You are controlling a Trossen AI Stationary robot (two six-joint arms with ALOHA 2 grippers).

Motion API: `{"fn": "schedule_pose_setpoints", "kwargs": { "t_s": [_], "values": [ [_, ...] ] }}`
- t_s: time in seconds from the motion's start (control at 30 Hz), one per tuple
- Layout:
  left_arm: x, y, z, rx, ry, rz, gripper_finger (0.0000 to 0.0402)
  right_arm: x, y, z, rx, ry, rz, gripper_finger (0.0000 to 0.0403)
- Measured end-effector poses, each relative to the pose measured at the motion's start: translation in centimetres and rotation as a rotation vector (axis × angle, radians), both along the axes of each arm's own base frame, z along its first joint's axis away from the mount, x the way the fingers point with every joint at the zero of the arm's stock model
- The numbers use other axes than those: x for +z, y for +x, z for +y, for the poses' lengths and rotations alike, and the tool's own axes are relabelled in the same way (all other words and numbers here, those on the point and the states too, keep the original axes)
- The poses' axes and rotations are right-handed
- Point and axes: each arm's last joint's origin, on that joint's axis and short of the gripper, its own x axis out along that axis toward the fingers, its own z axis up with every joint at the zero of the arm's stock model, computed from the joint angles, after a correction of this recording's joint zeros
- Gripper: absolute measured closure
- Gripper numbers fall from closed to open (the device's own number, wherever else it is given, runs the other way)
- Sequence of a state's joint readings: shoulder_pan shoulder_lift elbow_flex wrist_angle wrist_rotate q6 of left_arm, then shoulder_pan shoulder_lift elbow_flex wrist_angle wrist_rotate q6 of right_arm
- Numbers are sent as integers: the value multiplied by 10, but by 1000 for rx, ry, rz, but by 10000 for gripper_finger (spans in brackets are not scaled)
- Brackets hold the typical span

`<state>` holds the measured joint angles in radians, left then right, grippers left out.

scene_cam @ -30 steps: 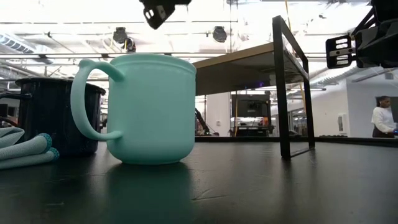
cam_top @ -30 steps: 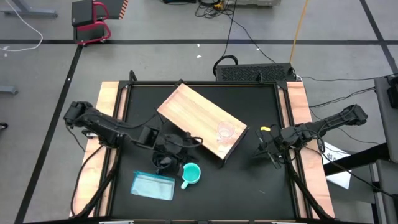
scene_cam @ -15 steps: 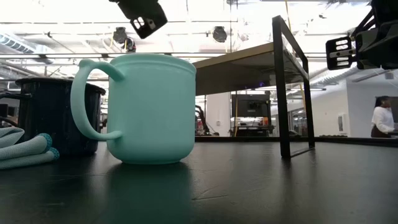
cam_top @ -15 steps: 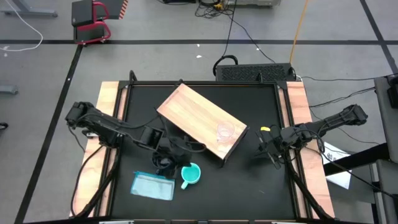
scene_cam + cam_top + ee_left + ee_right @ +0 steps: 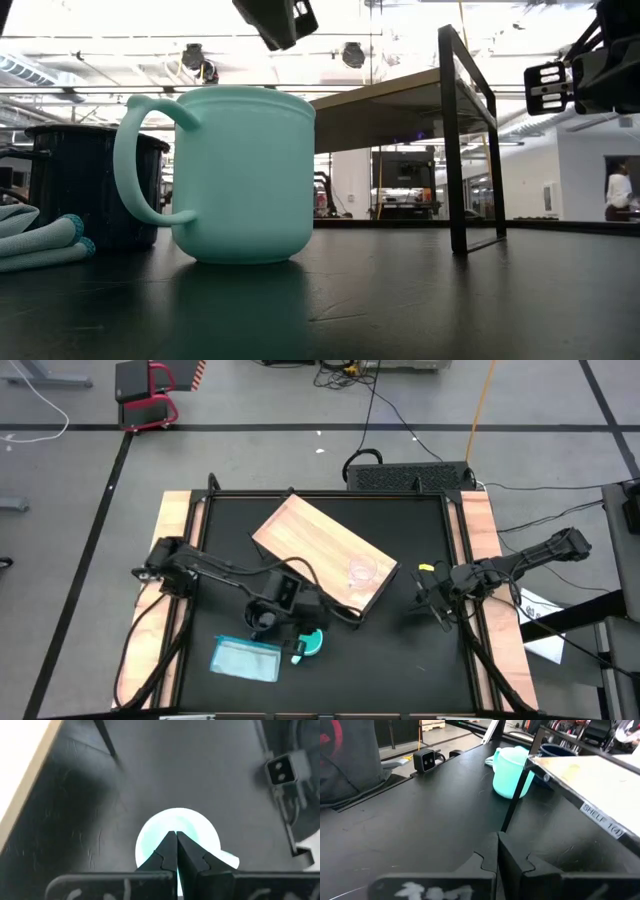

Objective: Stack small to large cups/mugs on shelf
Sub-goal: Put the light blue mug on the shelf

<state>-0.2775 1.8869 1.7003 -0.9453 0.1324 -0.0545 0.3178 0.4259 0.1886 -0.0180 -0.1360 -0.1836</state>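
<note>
The turquoise mug [image 5: 314, 645] stands upright on the black table near its front; it also shows in the low view [image 5: 240, 175]. The dark mug [image 5: 261, 623] stands just left of it. The clear cup [image 5: 362, 572] stands on the light-wood shelf [image 5: 320, 550], near the shelf's right end. My left gripper [image 5: 175, 836] is shut and hovers above the turquoise mug's [image 5: 150, 837] open mouth, fingers pointing down; in the high view [image 5: 303, 628] it hides part of the mug. My right gripper [image 5: 497, 839] is shut and waits at the table's right [image 5: 436, 600].
A flat light-blue packet [image 5: 246, 658] lies at the front left, beside the dark mug. The shelf stands on thin black legs [image 5: 455, 140], askew across the table's middle. A small yellow item [image 5: 427, 568] lies near the right gripper. Bare black table lies at the front right.
My left gripper has gone toward the table's right and near edges, from above the dark mug to above the turquoise mug, staying shut. The mugs, the cup and the shelf have kept still.
</note>
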Motion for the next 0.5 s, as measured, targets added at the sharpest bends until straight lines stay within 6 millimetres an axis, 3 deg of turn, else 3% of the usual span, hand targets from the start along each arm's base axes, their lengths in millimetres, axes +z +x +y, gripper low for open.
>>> {"fn": "schedule_pose_setpoints", "kwargs": {
  "t_s": [0.5],
  "values": [
    [-4, 8, -3, -24, 7, 45, 401, -2, 0, 0, -5, 7, 23, 403]
  ]
}}
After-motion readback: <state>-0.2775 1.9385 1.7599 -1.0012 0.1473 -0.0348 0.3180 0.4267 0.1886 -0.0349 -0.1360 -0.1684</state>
